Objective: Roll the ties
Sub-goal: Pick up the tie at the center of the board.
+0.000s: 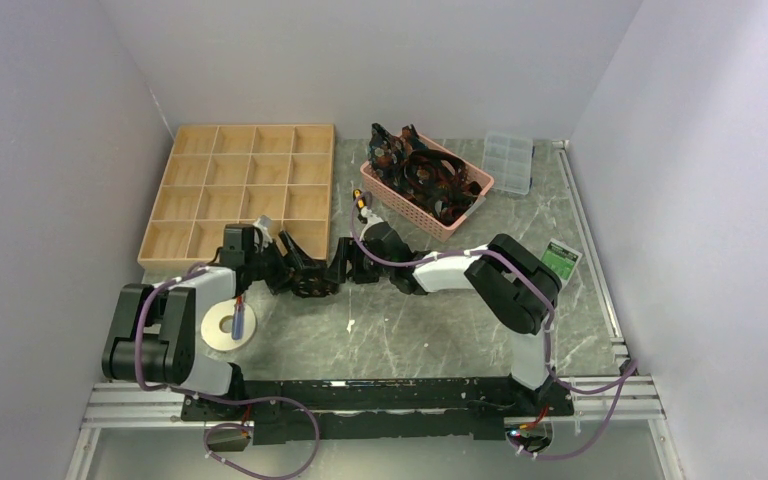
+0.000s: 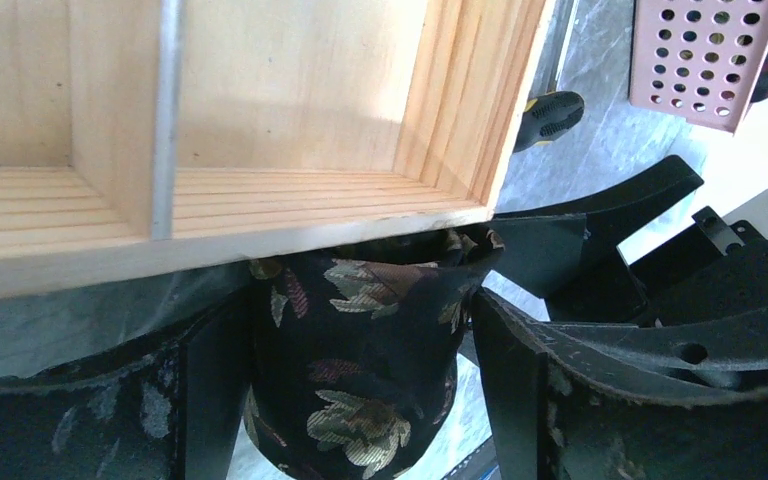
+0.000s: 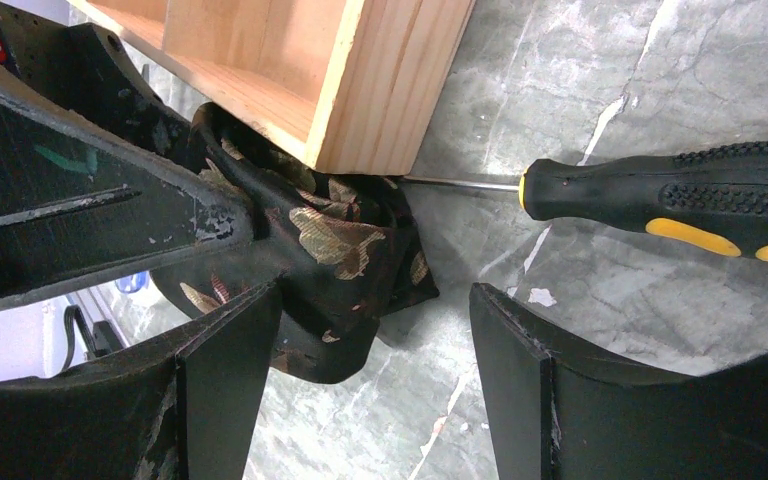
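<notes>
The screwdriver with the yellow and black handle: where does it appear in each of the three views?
Top external: the screwdriver lies between the wooden tray and the pink basket.
Left wrist: upper right, just beyond the tray's corner.
Right wrist: right edge, shaft pointing at that corner.
Shared landmark: the tray's corner.

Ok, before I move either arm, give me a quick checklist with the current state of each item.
1. Rolled tie held in the left hand: ok, it sits between both fingers.
2. Right hand open: ok, jaws wide apart, one finger beside the roll.
3. Roll free of the wooden tray: not ok, it is pressed against the tray's corner.
4. Screwdriver out of the way: not ok, its shaft tip lies at that same corner, beside the roll.
5. Roll tight and complete: cannot tell, its ends are hidden.
</notes>
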